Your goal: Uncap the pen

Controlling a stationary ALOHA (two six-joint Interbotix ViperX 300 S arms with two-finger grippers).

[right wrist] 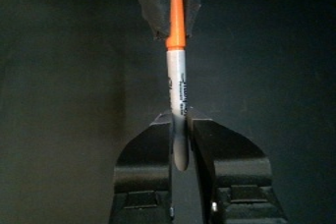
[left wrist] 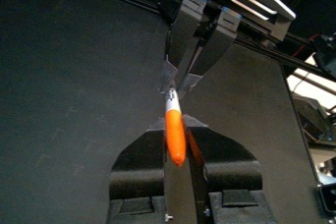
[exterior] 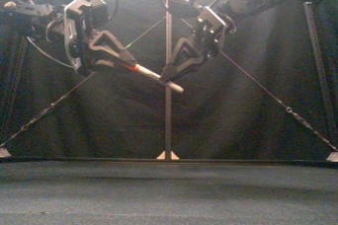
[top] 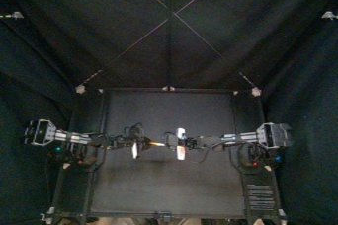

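A marker pen (top: 156, 145) with an orange end and a white barrel hangs in the air above the middle of the table (top: 165, 185). It stays in one piece, held between both grippers. My left gripper (top: 137, 148) is shut on the orange end (left wrist: 175, 140). My right gripper (top: 181, 142) is shut on the white barrel (right wrist: 180, 90). In the front view the pen (exterior: 152, 74) slants down to the right, from the left gripper (exterior: 117, 63) toward the right gripper (exterior: 181, 71). Each wrist view shows the other gripper at the pen's far end.
Nothing else lies on the black table (exterior: 169, 189). Black curtains close the back and both sides.
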